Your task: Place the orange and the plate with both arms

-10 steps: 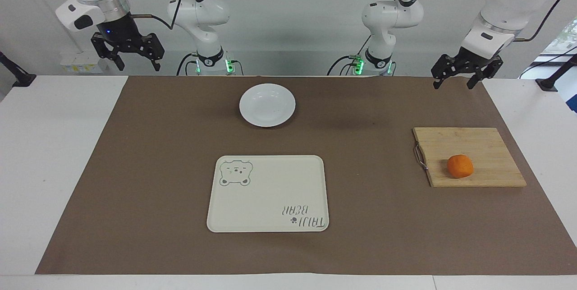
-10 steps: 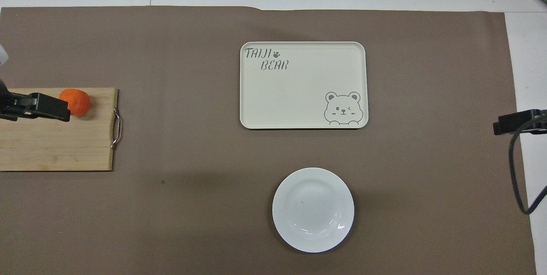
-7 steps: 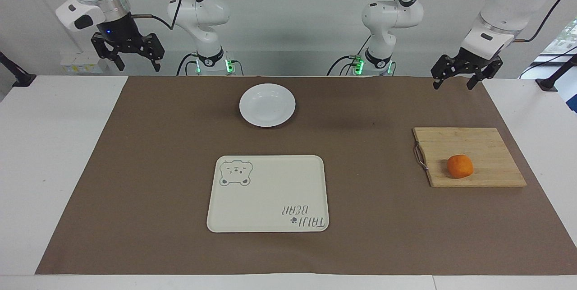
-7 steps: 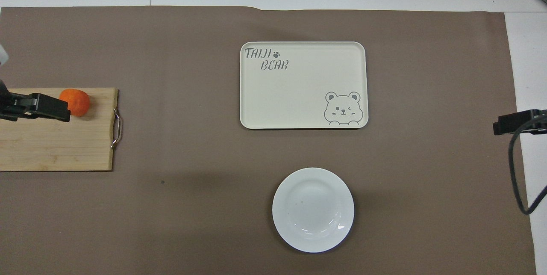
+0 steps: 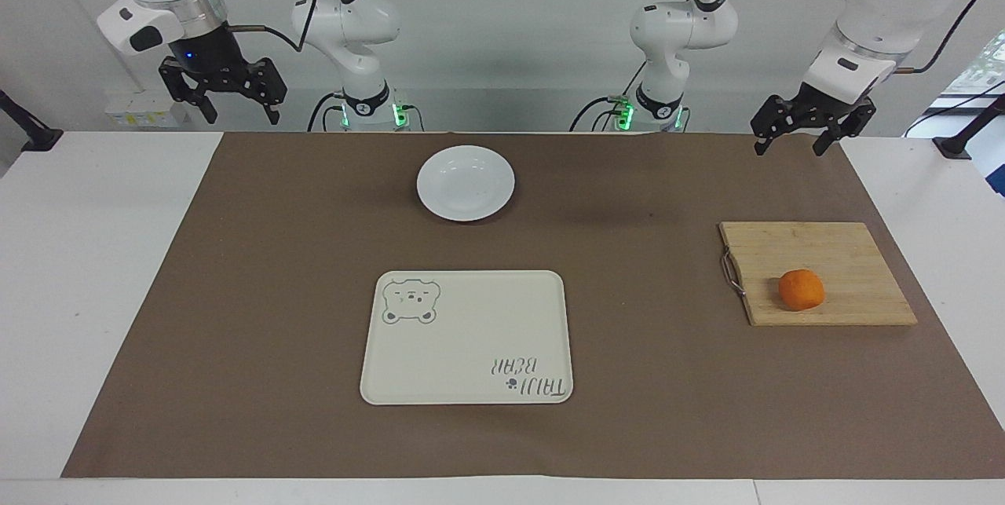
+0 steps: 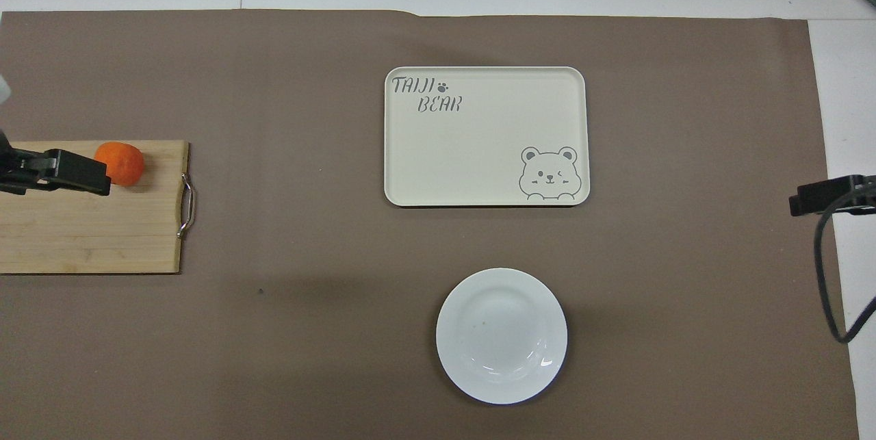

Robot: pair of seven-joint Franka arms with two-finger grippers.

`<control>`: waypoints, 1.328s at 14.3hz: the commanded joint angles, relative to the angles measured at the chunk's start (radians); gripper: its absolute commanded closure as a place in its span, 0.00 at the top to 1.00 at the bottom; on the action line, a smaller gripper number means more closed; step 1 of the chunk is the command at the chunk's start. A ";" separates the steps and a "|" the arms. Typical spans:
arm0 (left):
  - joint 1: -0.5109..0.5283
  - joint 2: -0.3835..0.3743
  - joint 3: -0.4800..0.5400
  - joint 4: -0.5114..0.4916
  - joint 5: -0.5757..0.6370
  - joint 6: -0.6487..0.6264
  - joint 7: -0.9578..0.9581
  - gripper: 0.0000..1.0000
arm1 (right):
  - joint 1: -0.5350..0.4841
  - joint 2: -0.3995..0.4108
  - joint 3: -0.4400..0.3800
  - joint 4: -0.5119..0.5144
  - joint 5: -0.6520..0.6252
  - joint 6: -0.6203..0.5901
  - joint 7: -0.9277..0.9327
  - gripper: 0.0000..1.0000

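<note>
cutting board (image 6: 89,235): cut by overhead edge | orange (image 6: 123,163): partly covered by left gripper (image 6: 68,172)

Orange (image 5: 802,290) alone on board (image 5: 848,254), plate (image 5: 465,183) and tray (image 5: 502,324) well apart
</note>
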 commanded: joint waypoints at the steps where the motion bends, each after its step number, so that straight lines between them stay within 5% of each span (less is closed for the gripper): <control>1: 0.007 -0.014 0.004 -0.012 -0.004 -0.012 0.013 1.00 | 0.002 -0.015 0.003 -0.017 -0.010 0.009 0.013 1.00; 19: 0.131 0.044 0.012 -0.093 -0.021 0.157 0.366 1.00 | -0.014 -0.013 -0.009 -0.017 0.087 0.006 0.016 1.00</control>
